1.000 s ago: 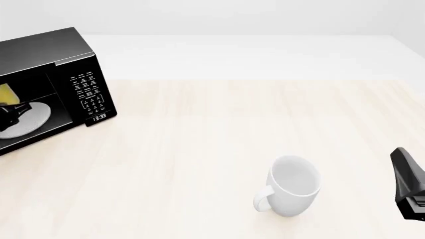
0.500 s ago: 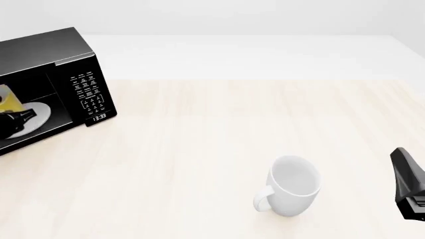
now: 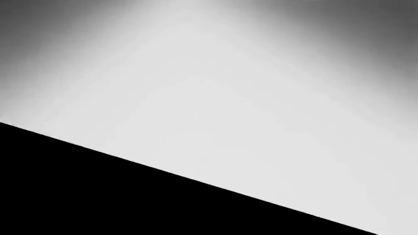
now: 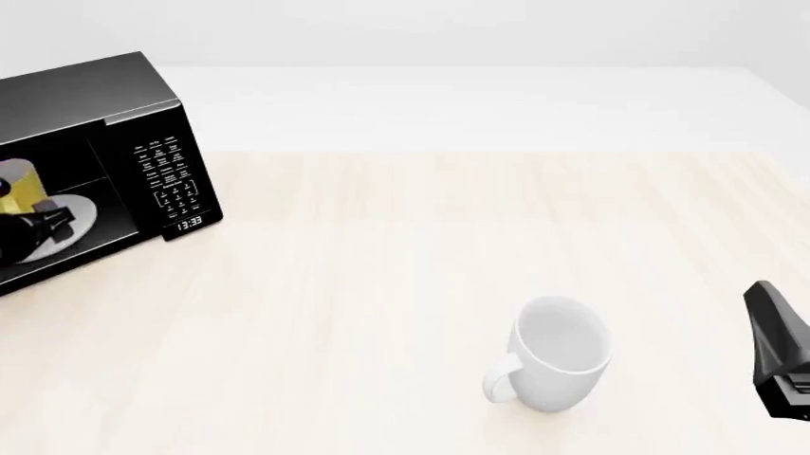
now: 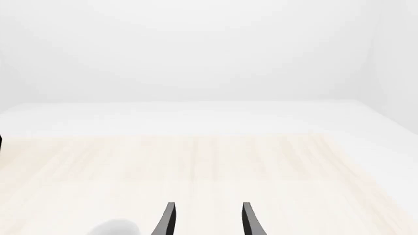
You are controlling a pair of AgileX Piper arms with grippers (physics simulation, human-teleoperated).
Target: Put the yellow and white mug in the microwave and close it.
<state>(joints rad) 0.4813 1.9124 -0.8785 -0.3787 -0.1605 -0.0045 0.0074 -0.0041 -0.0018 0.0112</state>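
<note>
Yellow mug (image 4: 18,189) in microwave (image 4: 95,114), on turntable (image 4: 76,220)

Lone white mug (image 4: 557,355) amid open tabletop (image 4: 418,246)

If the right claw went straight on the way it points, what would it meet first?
Probably nothing: ahead of the right claw lies bare table. The white mug sits off to its left.

R gripper (image 5: 205,220) fingers apart, L gripper (image 4: 38,226) state unclear
</note>
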